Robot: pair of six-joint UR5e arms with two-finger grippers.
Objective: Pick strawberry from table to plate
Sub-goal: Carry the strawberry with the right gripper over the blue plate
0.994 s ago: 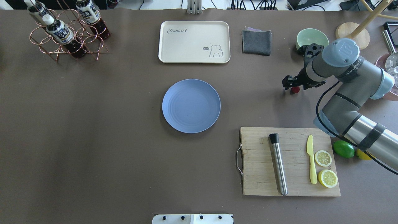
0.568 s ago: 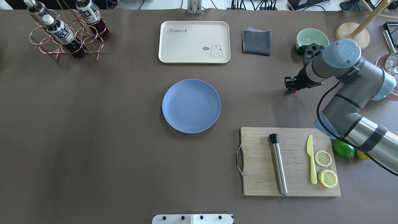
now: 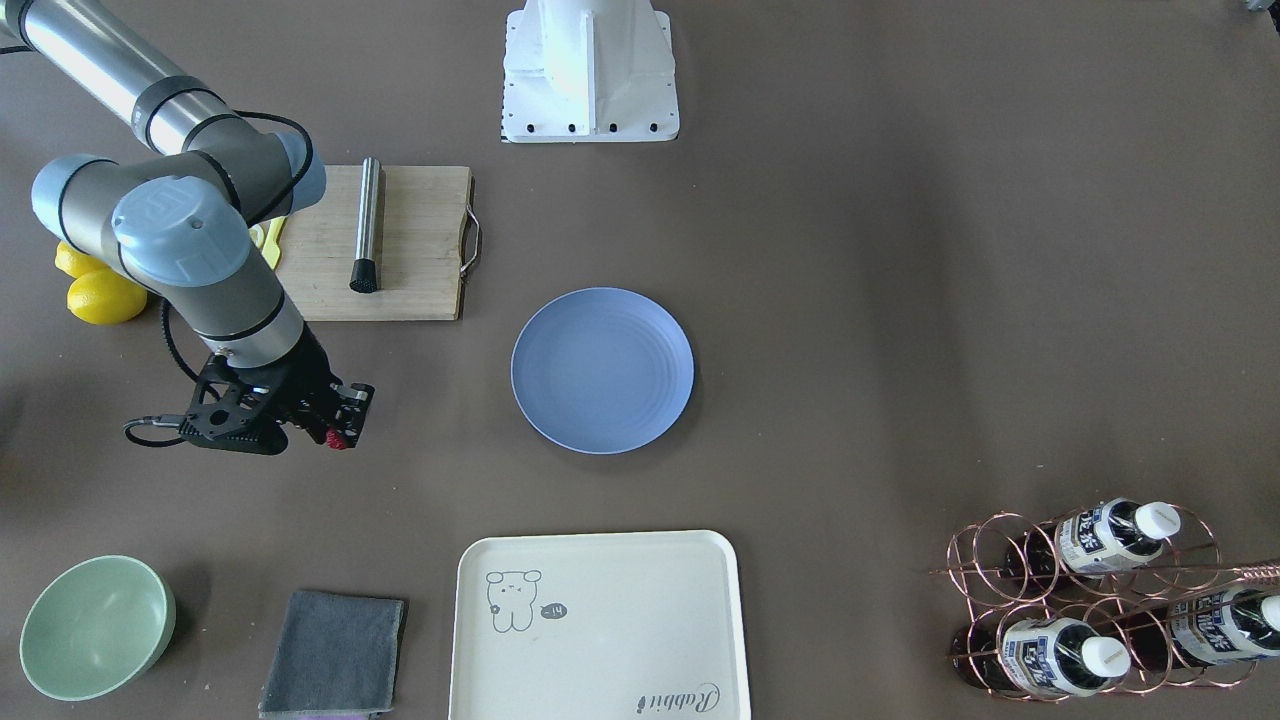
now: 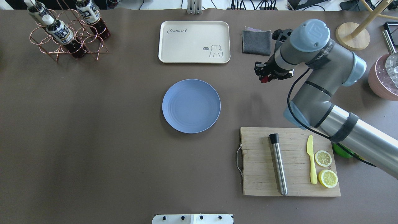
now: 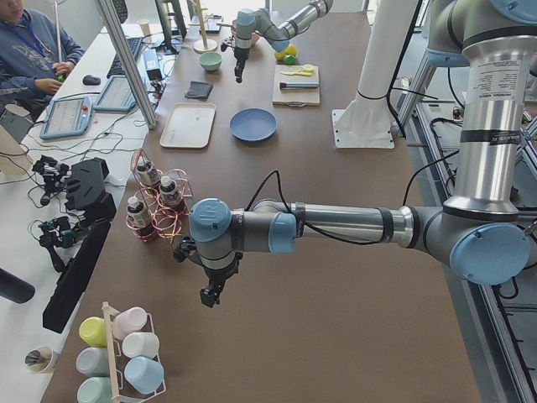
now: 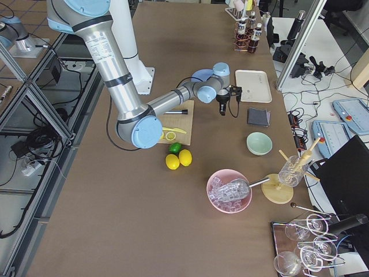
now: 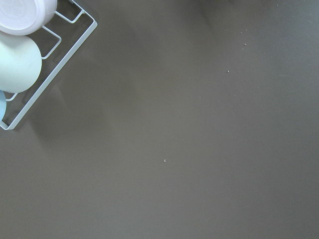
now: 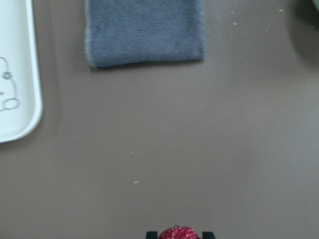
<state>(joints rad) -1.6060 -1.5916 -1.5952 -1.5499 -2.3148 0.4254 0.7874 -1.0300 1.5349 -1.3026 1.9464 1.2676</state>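
My right gripper [image 4: 263,79] is shut on the small dark red strawberry [image 4: 264,80] and holds it above the grey-brown table [image 4: 93,140], to the right of the blue plate [image 4: 191,105] and near the grey cloth. In the front-facing view the strawberry [image 3: 338,440] peeks out below the black fingers, left of the plate [image 3: 602,370]. The right wrist view shows the strawberry [image 8: 178,233] at its bottom edge between the finger tips. My left gripper [image 5: 207,295] hangs over the table's other end, seen only from the side; I cannot tell its state.
A cream tray [image 4: 194,42] and a grey cloth [image 4: 256,42] lie beyond the plate. A wooden cutting board [image 4: 258,183] holds a metal muddler, a yellow knife and lemon halves. There is also a bottle rack [image 4: 67,31], a green bowl [image 3: 95,625], a pink ice bowl [image 4: 384,81] and a cup rack [image 5: 126,357].
My right gripper shut on the strawberry, lifted it off the table and carried it to the left, towards the plate's side. Nothing else moved.
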